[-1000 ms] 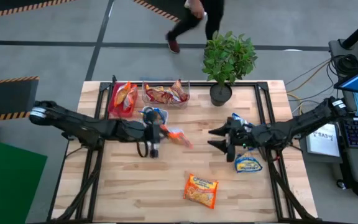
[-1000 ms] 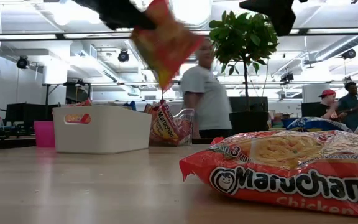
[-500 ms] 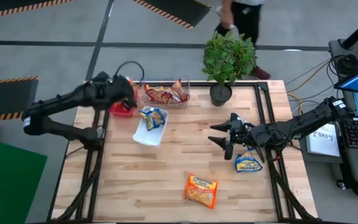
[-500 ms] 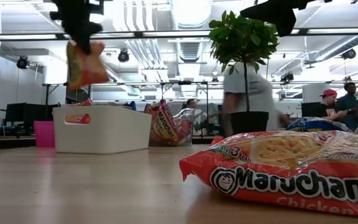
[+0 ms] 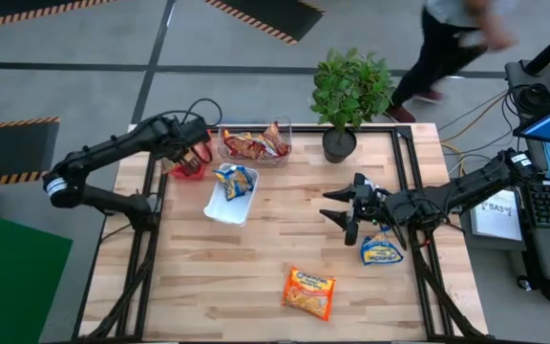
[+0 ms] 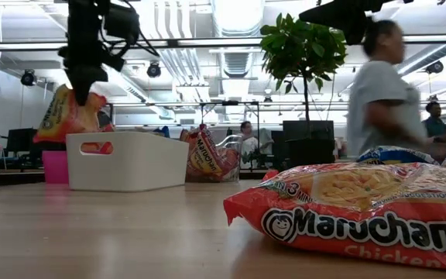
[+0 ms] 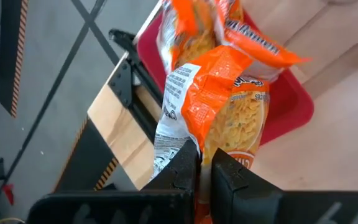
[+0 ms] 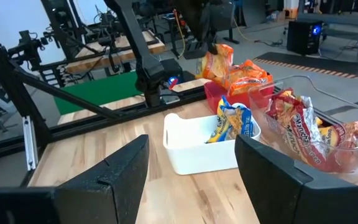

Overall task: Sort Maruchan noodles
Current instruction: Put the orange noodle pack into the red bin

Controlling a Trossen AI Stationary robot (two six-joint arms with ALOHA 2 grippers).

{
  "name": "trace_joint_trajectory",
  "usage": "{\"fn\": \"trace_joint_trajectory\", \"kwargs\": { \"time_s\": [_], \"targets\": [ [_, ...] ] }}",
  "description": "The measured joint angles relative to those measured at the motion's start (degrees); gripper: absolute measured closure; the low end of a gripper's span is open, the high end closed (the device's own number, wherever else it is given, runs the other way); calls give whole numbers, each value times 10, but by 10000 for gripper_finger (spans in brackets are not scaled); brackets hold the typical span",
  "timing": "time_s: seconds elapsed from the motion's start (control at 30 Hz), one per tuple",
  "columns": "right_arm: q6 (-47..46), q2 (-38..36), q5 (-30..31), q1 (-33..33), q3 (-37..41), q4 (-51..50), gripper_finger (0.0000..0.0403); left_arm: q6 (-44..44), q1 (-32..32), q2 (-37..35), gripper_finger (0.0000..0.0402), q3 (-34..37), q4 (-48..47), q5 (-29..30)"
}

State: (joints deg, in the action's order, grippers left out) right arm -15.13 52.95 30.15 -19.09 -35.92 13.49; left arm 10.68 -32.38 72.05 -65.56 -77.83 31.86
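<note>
Left claw [image 7: 199, 163] clenched on an orange packet [image 7: 229, 112], pinched at one short end over the red tray [image 7: 291, 106]. Long axis of that packet running from the fingers toward the tray, hanging roughly upright in the low view [image 6: 68, 116], with a white printed back panel showing beside the orange face; print too small to read. A second orange packet [image 7: 229, 31] lying in the red tray just past the held one, part of a white brand word visible on it but not legible.

Next to the red tray, toward the potted plant [image 5: 349, 91]: white tray [image 5: 229, 196] holding a blue-and-yellow packet [image 5: 236, 180], standing on edge and leaning in the right wrist view [image 8: 232, 124]. Between the white tray and the plant, clear tray [image 5: 254, 143] with red-brown packets [image 5: 251, 145] propped upright; white lettering on one in the low view [image 6: 206, 159], running lengthwise.

On the surface [image 5: 256, 258], well apart from the plant at the near edge, an orange packet [image 5: 308, 291] lying flat, long axis slightly skewed to the surface edge. Low view reads "Maruchan" [image 6: 362, 225] in white letters on black, "Chicken" partly cut off below, a "3" near the top corner.

Right claw [image 5: 337, 216] hovering above the surface below the plant, fingers spread and holding nothing, pointed toward the white tray. Another blue-and-yellow packet [image 5: 381, 251] flat on the surface under the right arm.
</note>
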Motion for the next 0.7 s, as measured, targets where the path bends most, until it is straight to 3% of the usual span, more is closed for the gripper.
{"fn": "trace_joint_trajectory", "kwargs": {
  "time_s": [0.27,0.7],
  "targets": [
    [1,0,0,0,0,0,177,-80,0,70,401,1,37,3],
    [1,0,0,0,0,-4,177,-125,0,189,394,1,81,6]
  ]
}}
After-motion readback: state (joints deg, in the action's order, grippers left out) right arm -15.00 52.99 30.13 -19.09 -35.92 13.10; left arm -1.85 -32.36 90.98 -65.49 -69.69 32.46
